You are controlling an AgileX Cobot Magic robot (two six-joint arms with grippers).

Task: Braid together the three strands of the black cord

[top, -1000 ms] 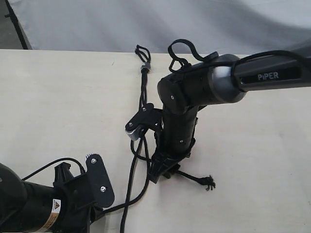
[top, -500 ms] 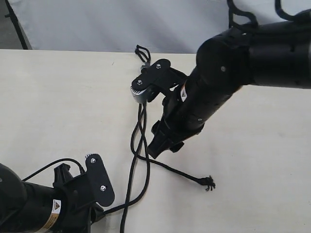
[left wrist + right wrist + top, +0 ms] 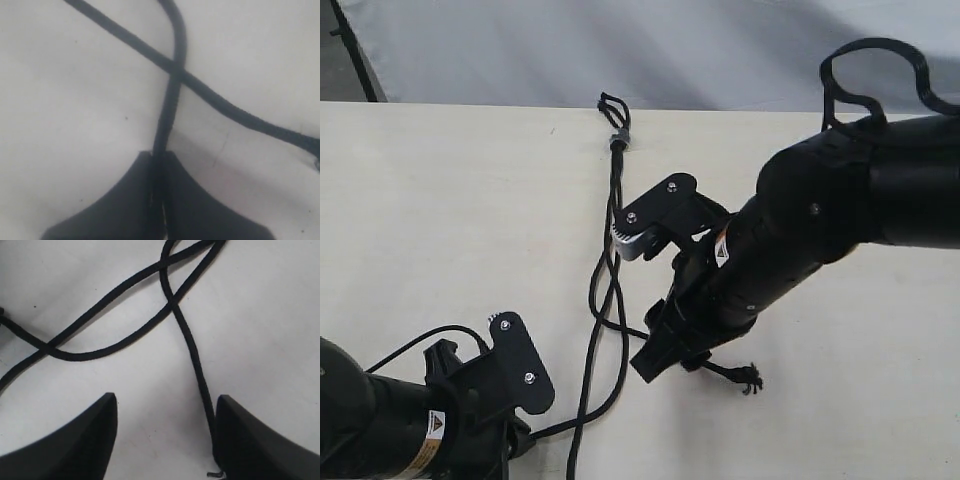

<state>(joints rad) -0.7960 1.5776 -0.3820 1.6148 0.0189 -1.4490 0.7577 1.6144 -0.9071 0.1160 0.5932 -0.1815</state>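
The black cord lies on the pale table, its grey band (image 3: 617,137) at the far end with short loops (image 3: 611,104) beyond it. The three strands (image 3: 612,225) run toward me and cross loosely. One strand (image 3: 722,369) bends right and ends in a frayed tip (image 3: 751,378). My right gripper (image 3: 656,362) hovers over that strand, open; in the right wrist view the strand (image 3: 196,365) runs just inside one finger (image 3: 250,440) of the right gripper (image 3: 165,437). My left gripper (image 3: 159,156) at the near left is shut on another strand (image 3: 170,95), which a second strand (image 3: 225,104) crosses.
The right arm's wrist camera mount (image 3: 655,216) hangs over the table beside the strands. The left arm's body (image 3: 390,425) fills the near left corner. A grey backdrop (image 3: 620,50) rises behind the table's far edge.
The right arm rose off the middle of the cord, shifted slightly right and now hovers over the strand with the frayed tip. The left gripper and its strand have barely moved.
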